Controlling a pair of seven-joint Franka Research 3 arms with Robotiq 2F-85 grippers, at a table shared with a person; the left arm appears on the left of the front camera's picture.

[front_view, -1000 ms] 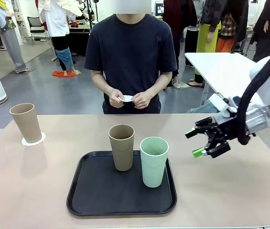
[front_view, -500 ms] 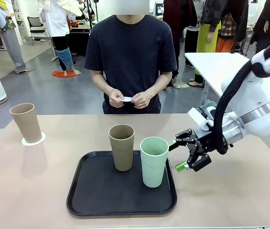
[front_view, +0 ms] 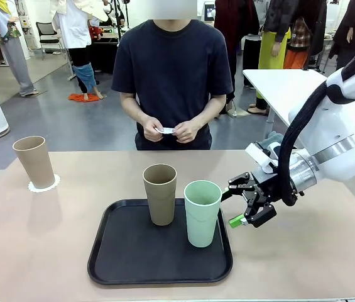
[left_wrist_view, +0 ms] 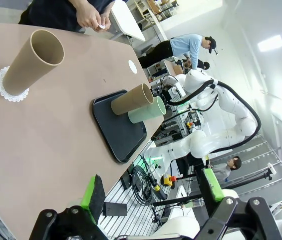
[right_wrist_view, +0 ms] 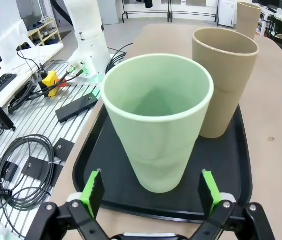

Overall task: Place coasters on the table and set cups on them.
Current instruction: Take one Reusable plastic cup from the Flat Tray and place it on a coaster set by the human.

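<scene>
A mint green cup (front_view: 202,212) and a tan cup (front_view: 159,193) stand upright on the black tray (front_view: 120,258). Another tan cup (front_view: 34,162) stands on a white coaster (front_view: 44,185) at the table's (front_view: 39,251) far left. My right gripper (front_view: 235,204) is open just right of the green cup. In the right wrist view the green cup (right_wrist_view: 156,122) stands close ahead of the spread fingers (right_wrist_view: 93,190), with the tan cup (right_wrist_view: 224,80) behind it. My left gripper (left_wrist_view: 153,192) is open, far from the cup on its coaster (left_wrist_view: 8,92). The person's hands (front_view: 167,131) hold a white coaster.
A white table (front_view: 290,88) stands behind at the right. In the left wrist view a small white disc (left_wrist_view: 133,65) lies on the tan table beyond the tray (left_wrist_view: 116,125). Bare tabletop lies left and right of the tray.
My right gripper has moved left and slightly down, from the right side of the table to just beside the green cup. The cups and the person's hands have stayed put.
</scene>
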